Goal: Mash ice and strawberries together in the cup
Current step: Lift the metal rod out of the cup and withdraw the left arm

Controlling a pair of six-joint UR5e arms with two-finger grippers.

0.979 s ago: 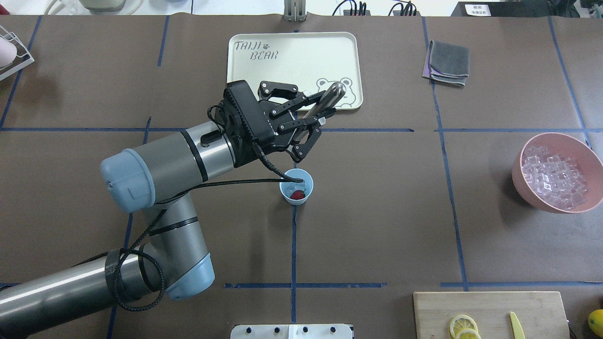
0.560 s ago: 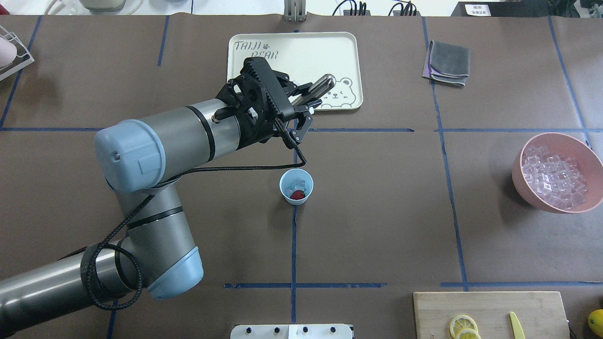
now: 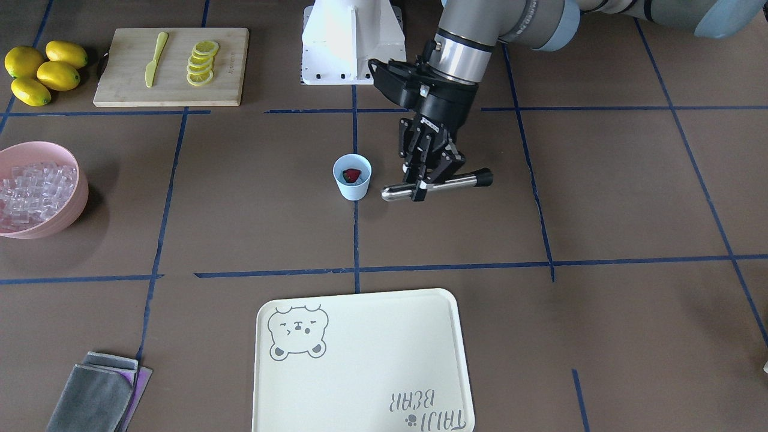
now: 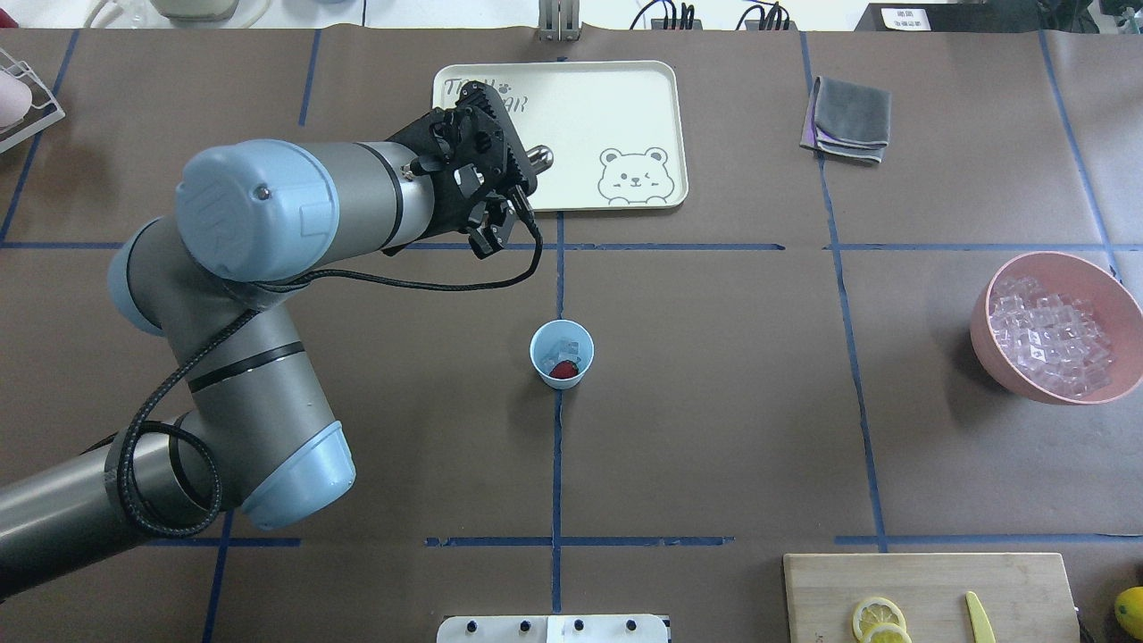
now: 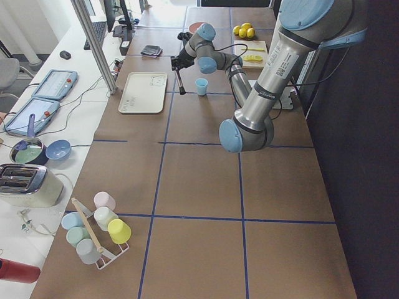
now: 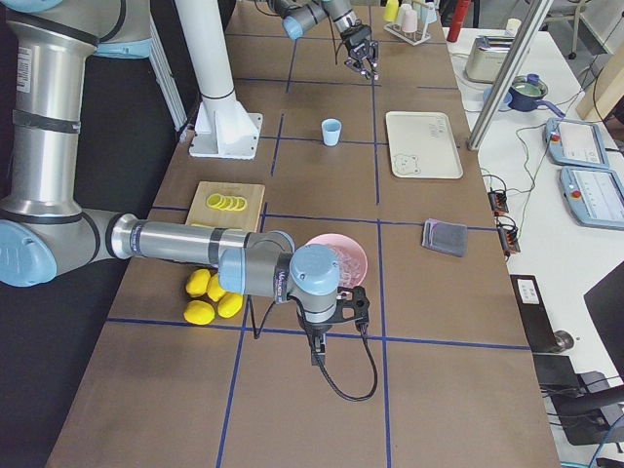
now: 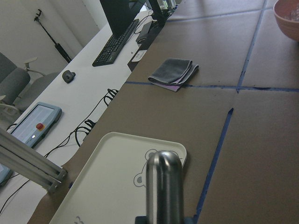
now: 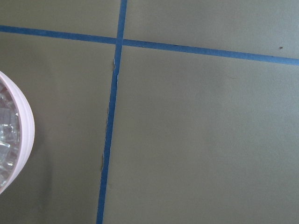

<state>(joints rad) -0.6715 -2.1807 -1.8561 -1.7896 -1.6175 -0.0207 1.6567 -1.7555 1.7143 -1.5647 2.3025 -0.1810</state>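
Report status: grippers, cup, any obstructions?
Left gripper shut on muddler, held at a slant, away from cup. Right gripper by pink bowl, state unclear. Strawberry and ice in cup. Nothing over its mouth.

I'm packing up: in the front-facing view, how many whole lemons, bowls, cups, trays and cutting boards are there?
Whole lemons: 4
Pink bowl: 1
Light-blue cup: 1
Tray: 1
Cutting board: 1
Total: 8

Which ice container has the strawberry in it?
The small light-blue cup at table centre; the strawberry sits inside. The pink bowl holds only ice cubes.
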